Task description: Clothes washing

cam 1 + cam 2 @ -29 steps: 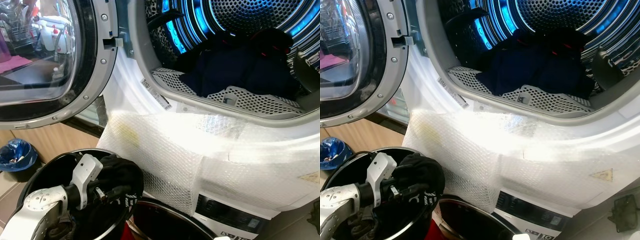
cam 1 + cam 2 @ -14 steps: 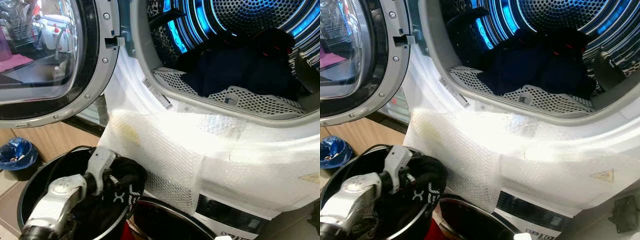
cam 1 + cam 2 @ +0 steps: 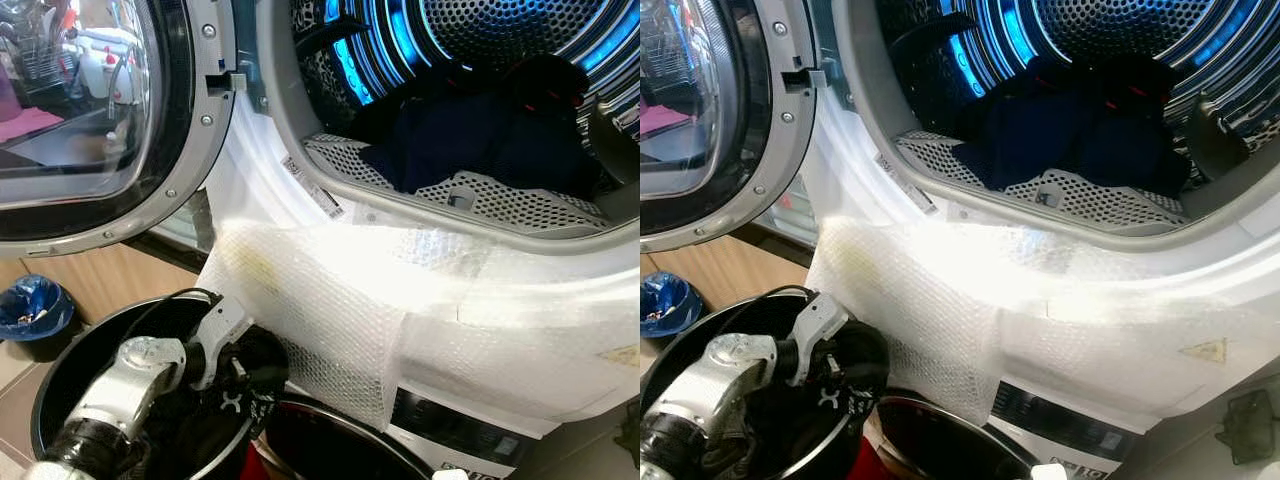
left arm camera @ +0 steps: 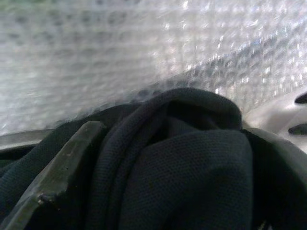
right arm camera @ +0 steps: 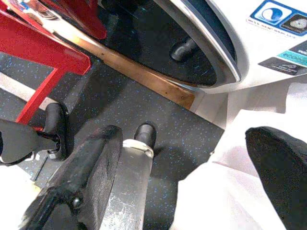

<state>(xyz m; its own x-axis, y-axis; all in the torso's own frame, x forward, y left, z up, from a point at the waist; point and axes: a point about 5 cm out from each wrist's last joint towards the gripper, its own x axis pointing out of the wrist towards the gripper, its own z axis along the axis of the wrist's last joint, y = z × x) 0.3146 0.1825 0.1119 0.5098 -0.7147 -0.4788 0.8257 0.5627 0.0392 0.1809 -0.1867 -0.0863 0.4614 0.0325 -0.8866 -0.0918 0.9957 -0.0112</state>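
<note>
The washing machine's round door [image 3: 90,120] is swung open to the left. Inside the blue-lit drum [image 3: 520,30] lies a heap of dark clothes [image 3: 480,140]. Below, at the lower left, a black laundry basket [image 3: 60,370] stands in front of the machine. My left gripper [image 3: 243,378] reaches into the basket at its right rim and is shut on a black garment [image 4: 192,167] with a white logo. The cloth bunches over its fingers [image 4: 67,163] in the left wrist view. My right gripper [image 5: 187,182] hangs open low over the speckled dark floor.
Bubble wrap [image 3: 330,300] covers the machine's front below the drum opening. The dark round door of a lower machine sits right of the basket. A blue bag-lined bin [image 3: 30,305] stands on the floor at the left. A red frame [image 5: 38,48] stands by the right gripper.
My left arm has turned and pushed right and down, so the gripper and the black garment sit lower at the basket's right rim. The drum's clothes are unchanged.
</note>
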